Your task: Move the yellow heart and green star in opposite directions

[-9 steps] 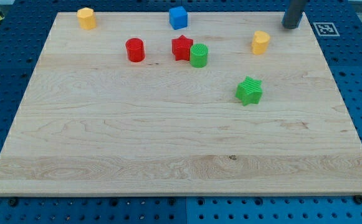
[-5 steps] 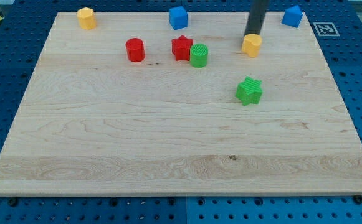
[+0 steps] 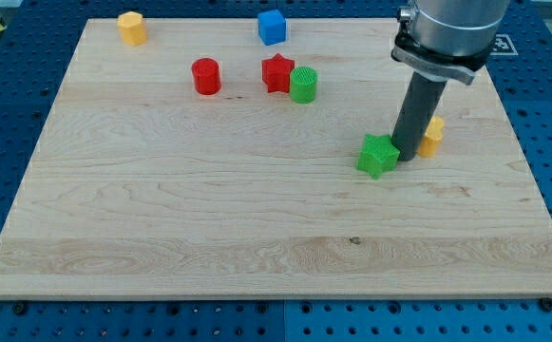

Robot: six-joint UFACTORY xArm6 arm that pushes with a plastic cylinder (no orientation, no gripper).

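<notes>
**Tip wedged between star and heart**

Where the green star (image 3: 378, 155) sits right of centre, my tip (image 3: 407, 155) touches its right side; the yellow heart (image 3: 432, 137) lies just beyond, partly hidden. It is a bare rod, nothing gripped.

a: what sits along the view's top edge of the pale wooden board (image 3: 161, 237)?

b: a yellow hexagonal block (image 3: 131, 28) near the top left corner, and a blue cube block (image 3: 272, 27) further to the view's right.

a: and below those?

b: a red cylinder block (image 3: 205, 76), then to its right a red star block (image 3: 277, 72) touching a green ribbed cylinder block (image 3: 303, 85). the red cylinder stands apart from that pair.

a: around the board?

b: a blue perforated table (image 3: 9, 85).
</notes>
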